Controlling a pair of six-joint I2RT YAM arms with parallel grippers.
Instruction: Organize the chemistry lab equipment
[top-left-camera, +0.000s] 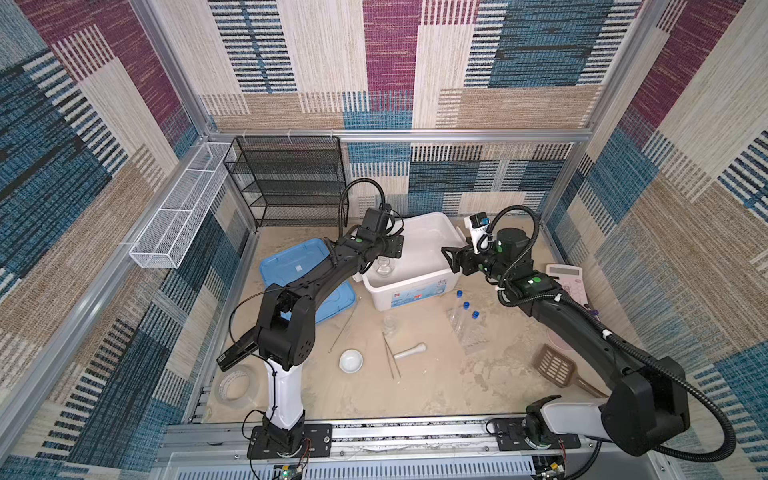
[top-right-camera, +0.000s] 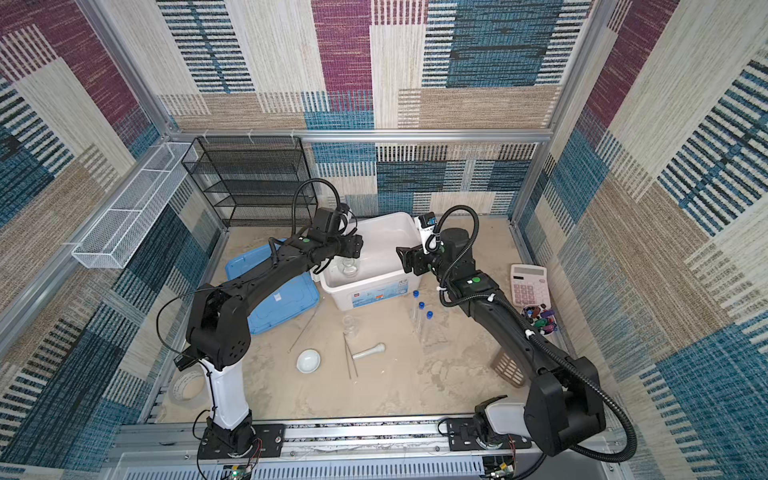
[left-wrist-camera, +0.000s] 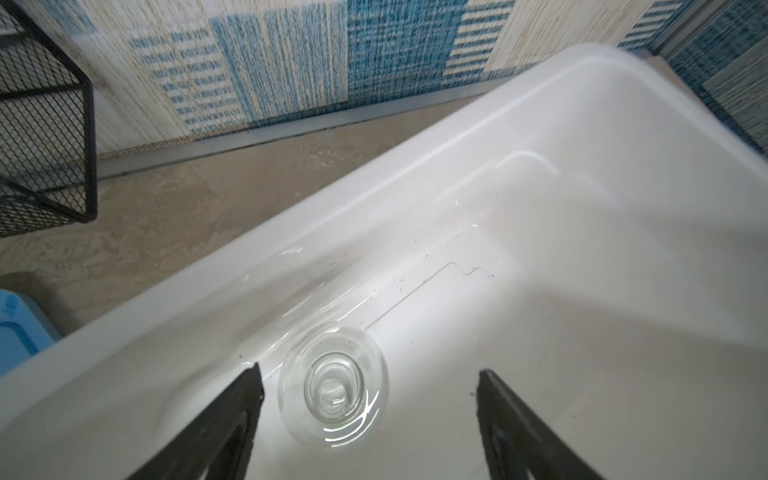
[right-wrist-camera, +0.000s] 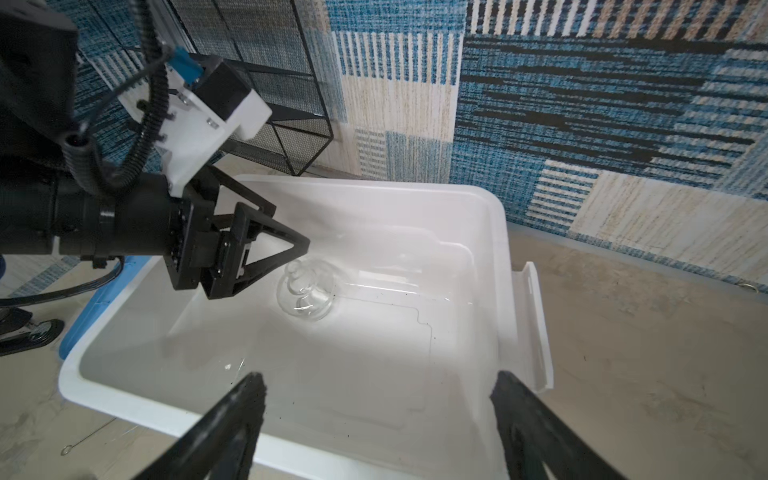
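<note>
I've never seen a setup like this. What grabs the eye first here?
Two black arms meet over a white bin at the back of the table, the left gripper open above a clear glass vessel inside it. Nearer, a white bowl, pestle, tweezers and blue-capped tubes lie scattered.

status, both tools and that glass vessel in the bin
Left tool open over glass vessel, not touching. Vessel on white bin floor. Right tool open, empty, at bin's rim. Nothing blocking.

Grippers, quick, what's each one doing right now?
Left gripper: open, holding nothing, above the glass vessel.
Right gripper: open, holding nothing.
</note>
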